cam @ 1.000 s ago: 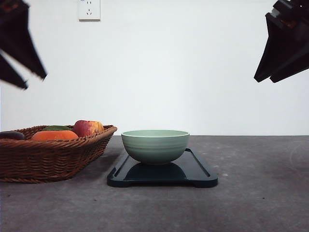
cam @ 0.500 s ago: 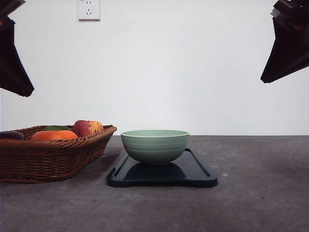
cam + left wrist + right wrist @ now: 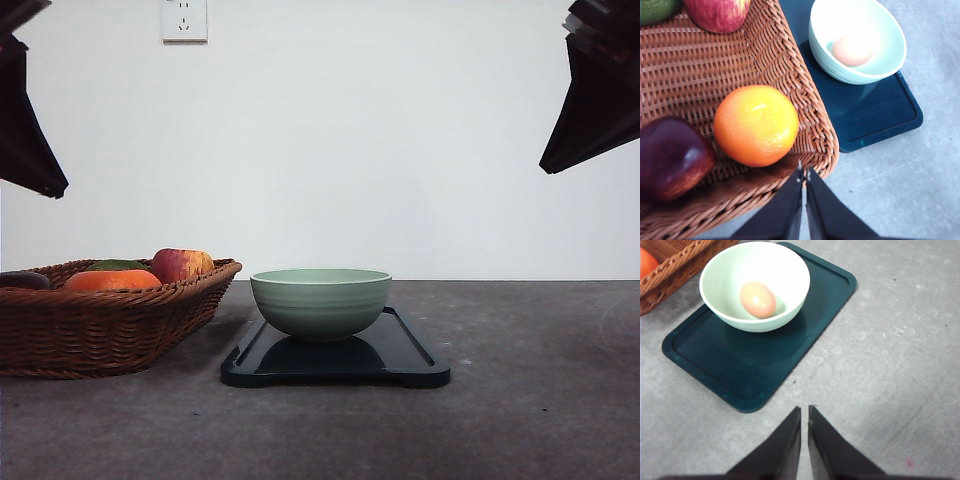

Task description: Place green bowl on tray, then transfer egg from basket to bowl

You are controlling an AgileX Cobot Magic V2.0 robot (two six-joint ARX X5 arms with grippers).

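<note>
The green bowl stands on the black tray in the middle of the table. Inside the bowl lies the egg, also seen as the egg in the left wrist view. The wicker basket sits left of the tray. My left gripper is shut and empty, hovering high over the basket's corner. High above bare table beside the tray, my right gripper is shut and holds nothing. Both grippers hang at the front view's upper corners.
The basket holds a tangerine, a red-yellow apple, a dark red fruit and a green fruit. Bare grey tabletop spreads right of and in front of the tray. A wall socket is behind.
One second ago the left gripper was open; it is now shut and sits a little further left. The right gripper has also closed but stayed in place.
</note>
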